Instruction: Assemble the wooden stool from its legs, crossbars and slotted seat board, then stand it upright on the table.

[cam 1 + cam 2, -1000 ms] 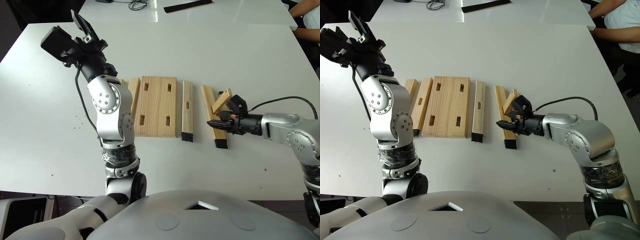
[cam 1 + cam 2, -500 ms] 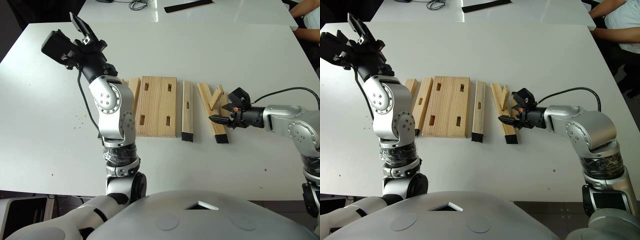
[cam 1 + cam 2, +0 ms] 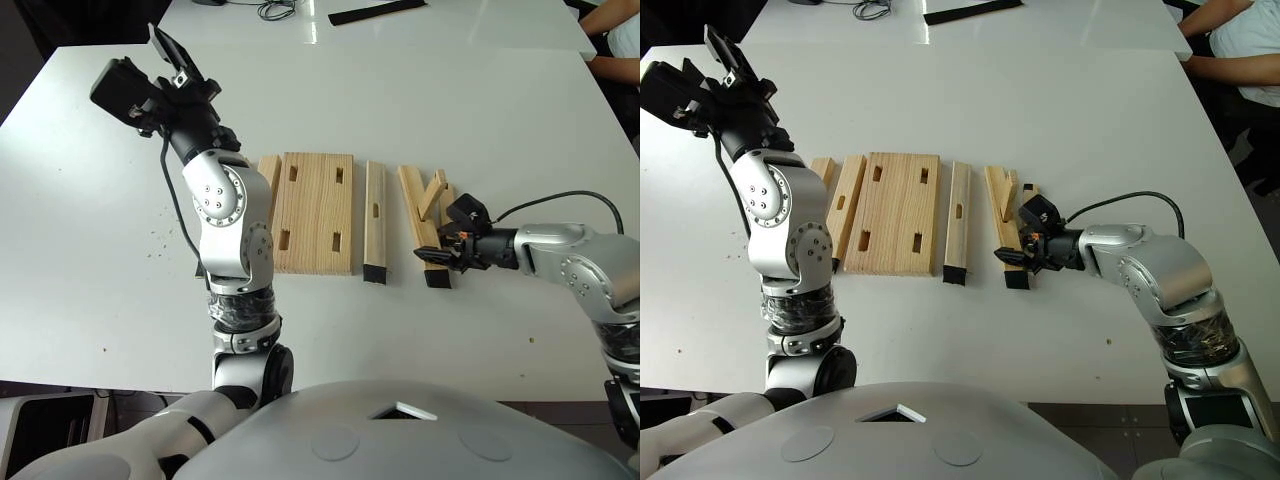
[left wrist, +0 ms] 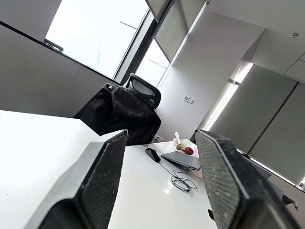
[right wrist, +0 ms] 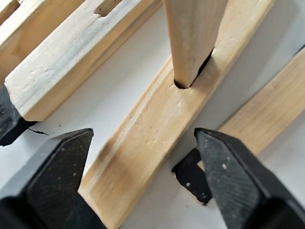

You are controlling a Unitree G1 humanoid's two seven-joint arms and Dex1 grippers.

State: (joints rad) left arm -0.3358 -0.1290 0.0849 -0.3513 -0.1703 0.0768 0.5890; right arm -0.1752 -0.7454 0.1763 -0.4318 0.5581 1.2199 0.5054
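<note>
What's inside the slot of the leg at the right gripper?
A crossbar end sits in the slot of the leg, leaning to one side. How deep it goes is hidden inside the slot. A second leg lies close beside.

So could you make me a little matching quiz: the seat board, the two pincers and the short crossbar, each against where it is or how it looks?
1. seat board
2. left pincer
3. right pincer
4. short crossbar

A. stuck in the slot of a leg
B. raised high, open, empty
C. flat on the table, four slots up
D. low, open, astride a leg

Pairs: 1-C, 2-B, 3-D, 4-A.
</note>
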